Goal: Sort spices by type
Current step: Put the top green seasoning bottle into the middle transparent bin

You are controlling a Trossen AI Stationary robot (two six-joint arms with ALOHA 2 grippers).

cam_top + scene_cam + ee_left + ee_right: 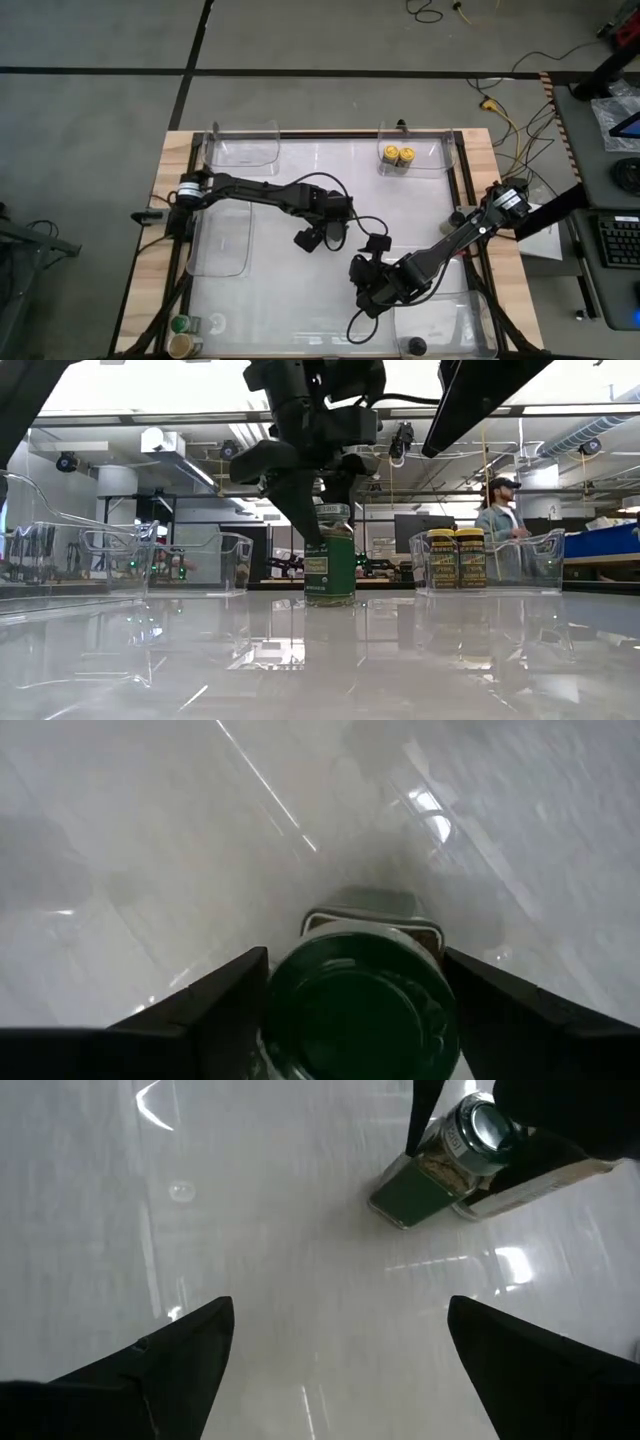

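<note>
Left claw: my left gripper (322, 510) sits over the small green-lidded square-sided spice jar (330, 568) out in the middle of the glossy white table (300, 300). In its wrist view the dark fingers (215, 1005) stand either side of the green lid with a thin gap showing on each flank, so I read them as spread around the jar and not clamped on it.

Jar under left claw: upright on the table in the low view, directly below the left claw, between its two fingers.

Right claw: my right gripper (362, 272) waits just beside the left one, toward the near edge, fingers wide apart with nothing between them. The green jar shows a little way ahead of it in its wrist view.

Done so far: two small yellow-lidded jars (397, 156) stand side by side in the clear rectangular plastic bin (425, 150) well beyond both claws at the far edge. I judge that pair sorted.

Partly done: a small black-lidded jar (417, 346) sits alone in the clear bin (470, 330) just behind the right claw at the near edge.

Waiting: another green-lidded jar (181, 324) and a tan-lidded jar (181, 346) stand at the near left corner, well away from the left claw.

Left to do: by my count about half the jars still need a bin.
</note>
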